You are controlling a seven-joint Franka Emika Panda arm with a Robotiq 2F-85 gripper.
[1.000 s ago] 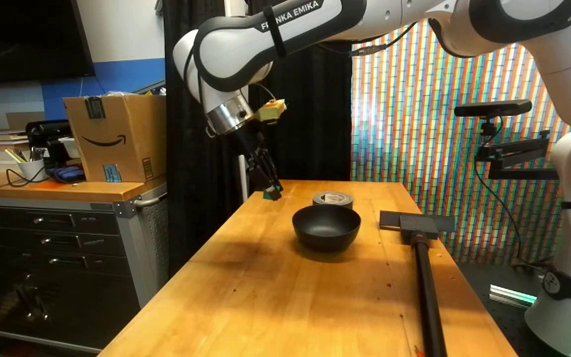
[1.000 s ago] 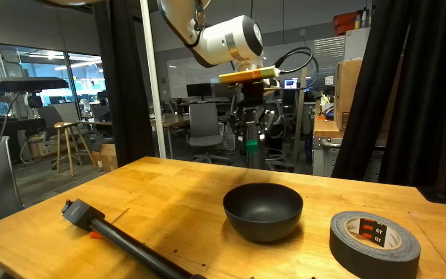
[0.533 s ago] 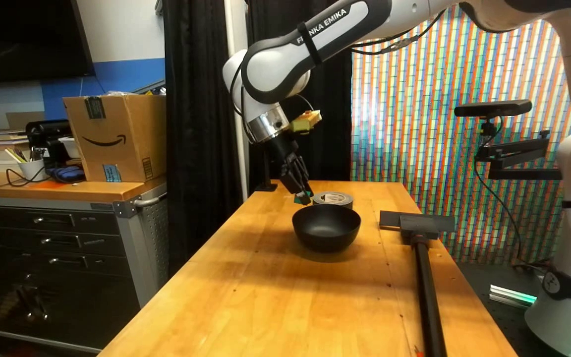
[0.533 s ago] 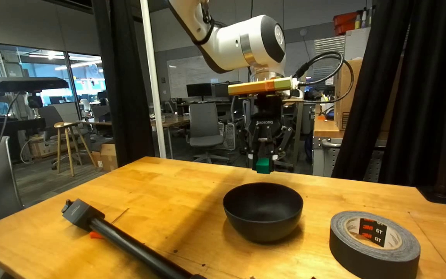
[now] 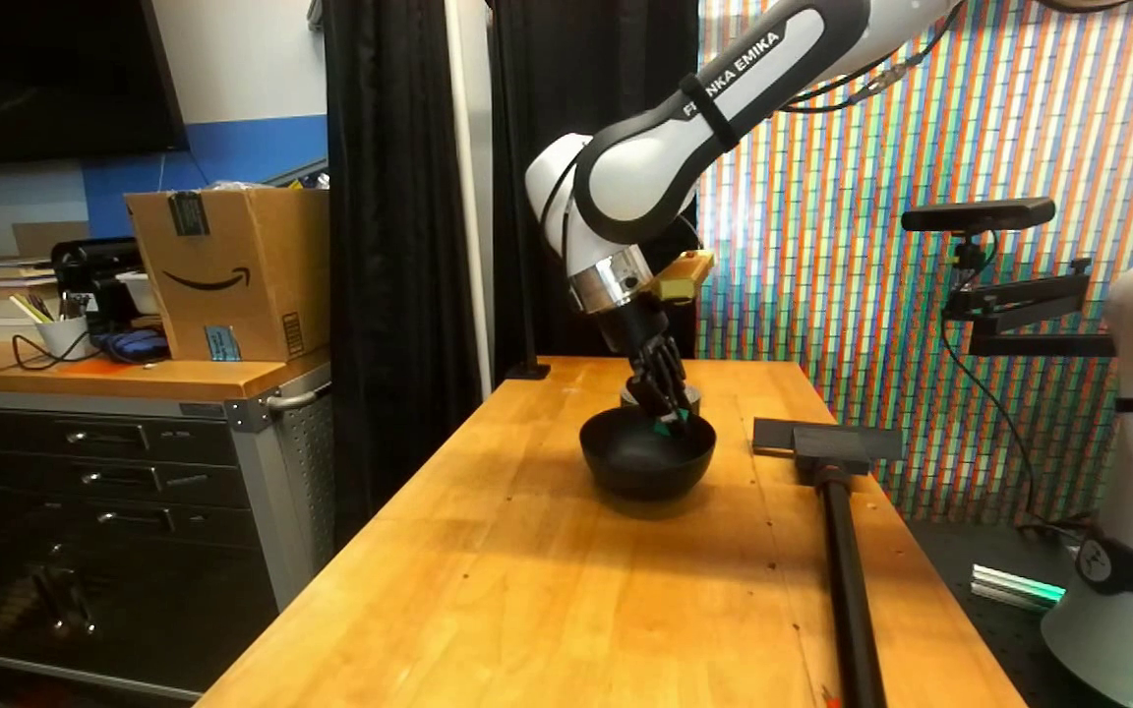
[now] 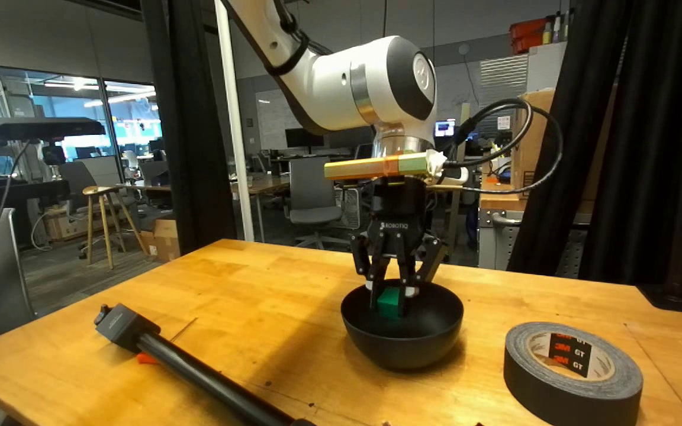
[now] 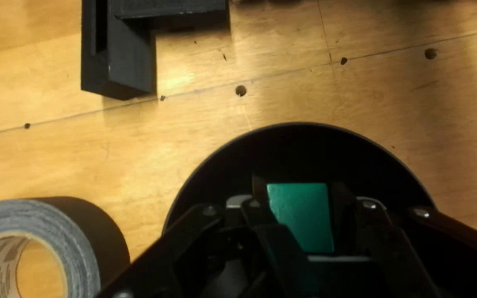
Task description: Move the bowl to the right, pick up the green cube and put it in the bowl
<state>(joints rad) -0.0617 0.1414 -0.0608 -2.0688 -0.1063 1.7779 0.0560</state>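
Note:
The bowl (image 6: 403,355) is black, round and deep. It stands upright on the wooden table in both exterior views (image 5: 640,477), and its far rim and dark inside fill the lower middle of the wrist view (image 7: 304,145). My gripper (image 6: 388,309) points down into the bowl, with its fingertips below the rim. It is shut on the green cube (image 6: 388,300), with a finger against each side in the wrist view (image 7: 302,215). The cube is inside the bowl's opening. I cannot tell whether it touches the bowl's bottom, which is hidden behind the cube and fingers.
A roll of grey tape (image 6: 575,370) stands near the bowl, also at the lower left of the wrist view (image 7: 39,244). A long black pole with a block head (image 5: 842,531) lies along the table's edge. A black bracket shows in the wrist view (image 7: 128,54).
My gripper has carried the green cube over to the bowl and lowered it from above the table to inside the rim. The bowl, tape and pole have not moved.

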